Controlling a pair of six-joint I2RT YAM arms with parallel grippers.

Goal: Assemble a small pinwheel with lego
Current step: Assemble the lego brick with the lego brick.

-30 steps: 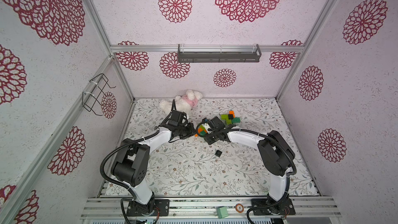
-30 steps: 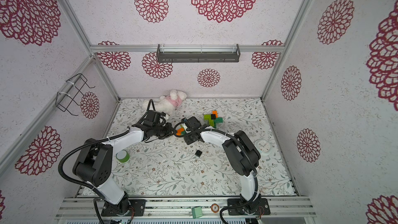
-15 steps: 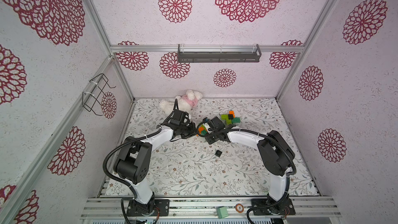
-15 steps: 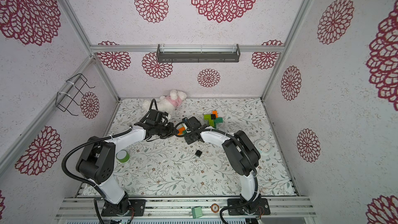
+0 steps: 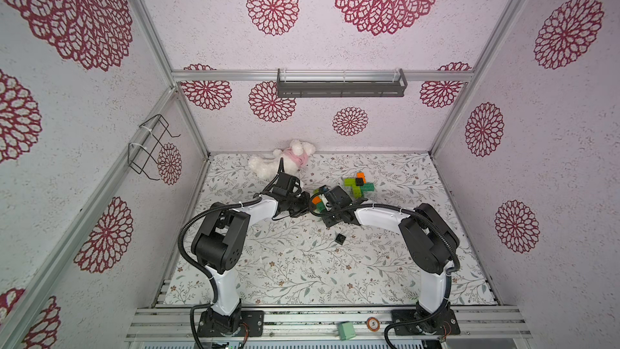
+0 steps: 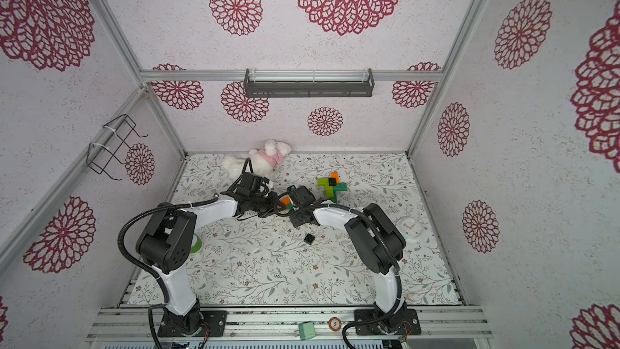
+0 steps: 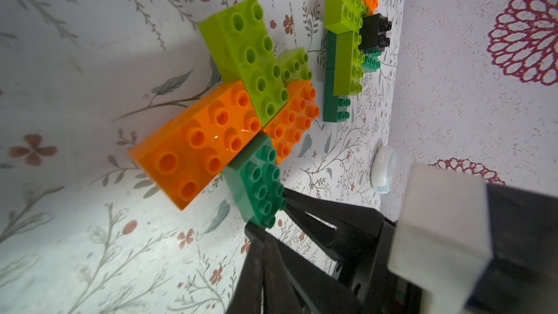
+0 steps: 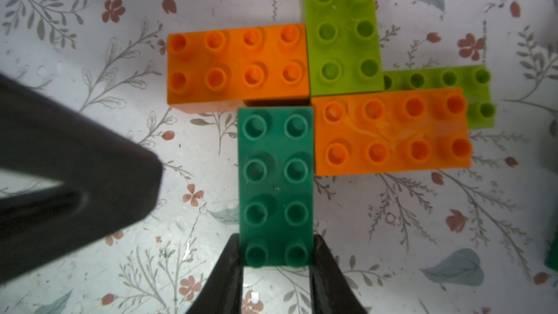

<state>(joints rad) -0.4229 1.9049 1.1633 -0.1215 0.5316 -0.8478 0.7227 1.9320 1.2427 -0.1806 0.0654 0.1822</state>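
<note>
A part-built lego pinwheel lies mid-mat between both arms. In the right wrist view it is two orange bricks, a lime green brick and a dark green brick, with another lime brick beneath. My right gripper is shut on the dark green brick's near end. My left gripper is shut and holds nothing, its tips beside that dark green brick. A loose black brick lies nearer the front.
A second lego pinwheel with a black centre sits behind the right arm. A white plush toy lies at the back wall. A white round clock and a green tape roll are at the sides.
The left arm's elbow has shifted slightly. The left gripper has moved right, toward the bricks, and come lower; the right gripper has hardly moved.
</note>
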